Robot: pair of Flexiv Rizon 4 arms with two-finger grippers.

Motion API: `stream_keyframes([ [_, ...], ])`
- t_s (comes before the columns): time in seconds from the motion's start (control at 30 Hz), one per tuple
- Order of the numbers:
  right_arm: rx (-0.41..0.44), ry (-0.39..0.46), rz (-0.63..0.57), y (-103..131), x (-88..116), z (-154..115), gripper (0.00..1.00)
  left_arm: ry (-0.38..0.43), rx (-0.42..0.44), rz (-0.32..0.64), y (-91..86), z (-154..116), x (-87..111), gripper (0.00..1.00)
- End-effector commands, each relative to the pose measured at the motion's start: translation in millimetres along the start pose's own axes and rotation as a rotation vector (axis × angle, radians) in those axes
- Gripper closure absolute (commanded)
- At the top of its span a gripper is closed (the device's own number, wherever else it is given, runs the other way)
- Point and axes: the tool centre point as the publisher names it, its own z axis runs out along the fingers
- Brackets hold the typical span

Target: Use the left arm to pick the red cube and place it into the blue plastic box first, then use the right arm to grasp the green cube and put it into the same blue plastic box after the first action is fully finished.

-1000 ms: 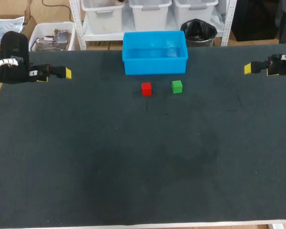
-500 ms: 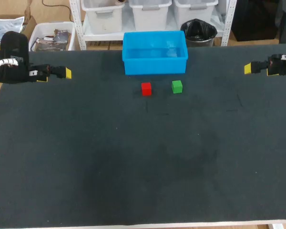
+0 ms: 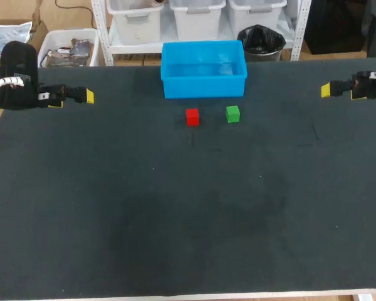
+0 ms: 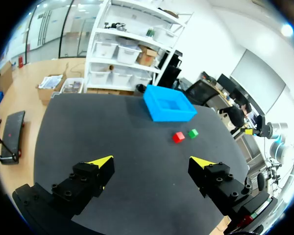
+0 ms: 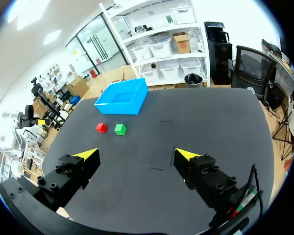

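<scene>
Here, I am holding my left gripper (image 4: 152, 162) over the left edge of the black table (image 3: 175, 207), its two yellow-tipped fingers standing wide apart with only tabletop showing between them. My right gripper (image 5: 136, 154) is hanging over the opposite edge, well apart from the other, and its fingers are spread just as wide and are likewise gripping nothing.

The red cube (image 3: 192, 116) is sitting on the table near the front wall of the blue plastic box (image 3: 203, 86), about level with the box's middle. The green cube (image 3: 232, 113) is resting just beside it on the right, the two apart and not touching (both are lying outside the box). The box itself is standing open-topped at the far edge of the table, roughly midway between my two arms.

From the left wrist camera, the cubes and the box are showing well ahead of my open fingers, with the red cube on the nearer side of the pair. From the right wrist camera they are again lying well ahead, this time with the green cube on the nearer side and the box beyond both.
</scene>
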Motion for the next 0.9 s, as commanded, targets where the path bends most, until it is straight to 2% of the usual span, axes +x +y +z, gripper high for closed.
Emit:
stream_keyframes([
  [0.03, 0.000, 0.000, 0.000, 0, 0, 0, 0.00, 0.000, 0.000, 0.000, 0.0, 0, 0.0, 0.00],
  [0.5, 0.000, 0.000, 0.000, 0, 0, 0, 0.00, 0.000, 0.000, 0.000, 0.0, 0, 0.0, 0.00],
  [0.63, 0.000, 0.000, 0.000, 0, 0, 0, 0.00, 0.006, -0.004, -0.023, -8.8, 9, 4.7, 0.00],
  [0.7, 0.000, 0.000, 0.000, 0, 0, 0, 0.00, 0.021, -0.038, -0.036, -12.2, 16, 5.9, 0.00],
  [0.9, 0.000, 0.000, 0.000, 0, 0, 0, 0.00, 0.020, -0.077, -0.100, -28.0, 24, 1.4, 0.00],
])
